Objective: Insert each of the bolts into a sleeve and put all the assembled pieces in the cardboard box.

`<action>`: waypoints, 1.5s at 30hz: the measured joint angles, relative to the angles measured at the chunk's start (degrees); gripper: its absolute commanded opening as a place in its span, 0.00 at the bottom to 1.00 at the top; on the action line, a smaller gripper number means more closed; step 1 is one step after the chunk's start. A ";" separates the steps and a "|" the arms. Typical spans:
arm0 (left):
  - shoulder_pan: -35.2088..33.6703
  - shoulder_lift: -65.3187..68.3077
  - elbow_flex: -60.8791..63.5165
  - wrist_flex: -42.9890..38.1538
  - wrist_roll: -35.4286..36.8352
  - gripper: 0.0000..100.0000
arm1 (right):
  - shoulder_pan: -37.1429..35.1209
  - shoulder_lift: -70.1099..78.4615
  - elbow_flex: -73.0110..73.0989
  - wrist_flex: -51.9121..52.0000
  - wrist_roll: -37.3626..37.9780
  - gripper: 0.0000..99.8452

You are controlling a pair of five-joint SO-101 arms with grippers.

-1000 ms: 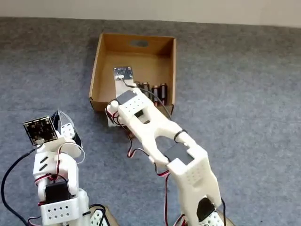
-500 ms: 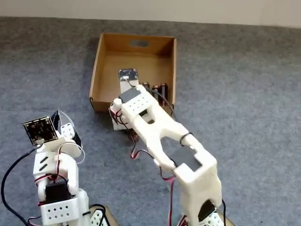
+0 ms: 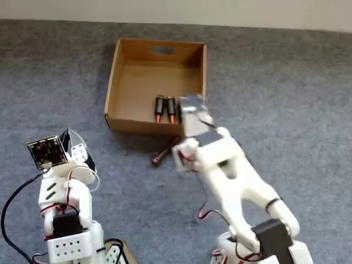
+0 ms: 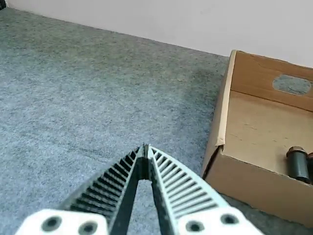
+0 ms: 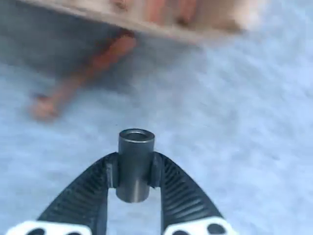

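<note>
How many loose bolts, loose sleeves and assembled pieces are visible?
Loose bolts: 1, on the carpet.
Loose sleeves: 1, in the right gripper.
Assembled pieces: 3 in the cardboard box; the arm may hide more.
Total: 5.

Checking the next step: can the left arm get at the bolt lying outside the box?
Probably yes: the bolt lies on bare carpet before the cardboard box, nothing between it and the shut left gripper, though the right arm hangs close beside it.
</note>
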 measured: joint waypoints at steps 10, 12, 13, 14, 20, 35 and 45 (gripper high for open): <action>0.35 0.00 0.00 0.00 0.00 0.01 | 8.44 4.48 3.96 -0.18 10.29 0.09; 0.35 0.00 0.00 0.00 0.00 0.01 | 8.62 6.51 3.78 -0.18 10.37 0.10; 0.35 0.00 0.00 0.00 0.00 0.01 | 8.62 7.65 3.52 -0.18 10.73 0.10; 0.35 0.00 0.00 0.00 0.00 0.01 | 8.62 8.35 3.16 -0.18 10.81 0.10; 0.35 0.00 0.00 0.00 0.00 0.01 | 8.53 13.45 1.41 -0.18 10.81 0.10; 0.35 0.00 0.00 0.00 0.00 0.01 | 8.53 15.56 -7.74 8.79 10.99 0.17; 0.35 0.00 0.00 0.00 0.00 0.01 | 8.62 15.56 -7.65 7.74 14.33 0.16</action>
